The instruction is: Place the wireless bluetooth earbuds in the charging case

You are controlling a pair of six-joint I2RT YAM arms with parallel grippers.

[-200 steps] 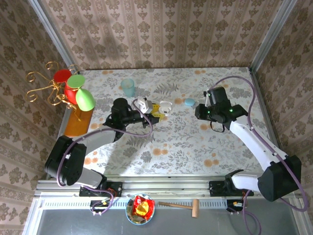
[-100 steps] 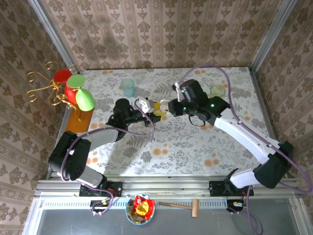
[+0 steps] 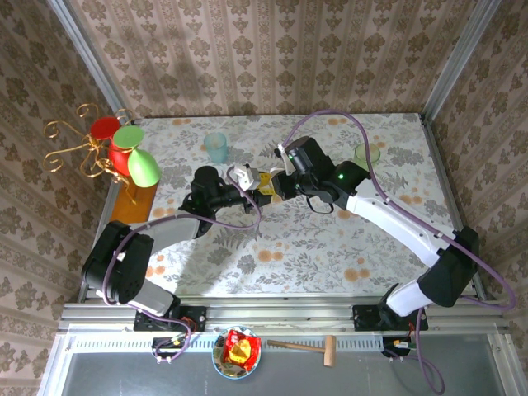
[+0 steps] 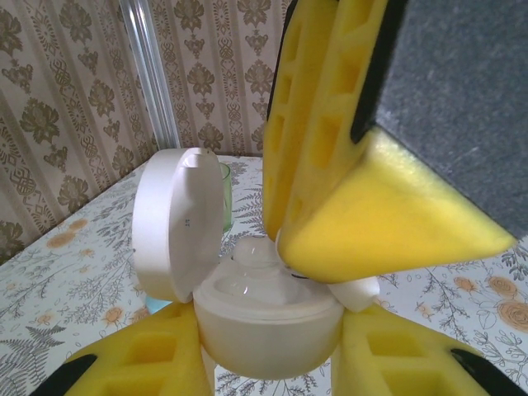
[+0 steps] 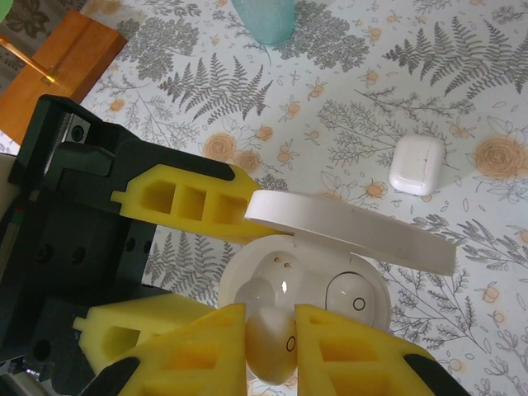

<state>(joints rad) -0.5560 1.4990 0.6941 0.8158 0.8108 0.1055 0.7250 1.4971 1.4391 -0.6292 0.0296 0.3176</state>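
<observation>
**Two grippers meet at the open case**

One arm grips the case, the other an earbud. The left gripper (image 4: 266, 353) is clamped on the round white case (image 5: 235, 276), its yellow fingers pressing the body from both sides and holding it off the table (image 3: 313, 247). The lid (image 5: 346, 233) stands swung back on its hinge, leaving both wells in sight. The right gripper (image 5: 271, 320) pinches an earbud (image 5: 271, 340) between its two yellow pads, right at the near rim of the case, beside the glossy left-hand well as the right wrist camera sees it. Whether it touches the case I cannot tell. A second earbud (image 5: 356, 299) sits in the right-hand well. On the table beyond the case lies a small white box (image 5: 419, 163) with rounded corners, well apart from both grippers, and a teal cup (image 3: 216, 147) stands further back.
</observation>
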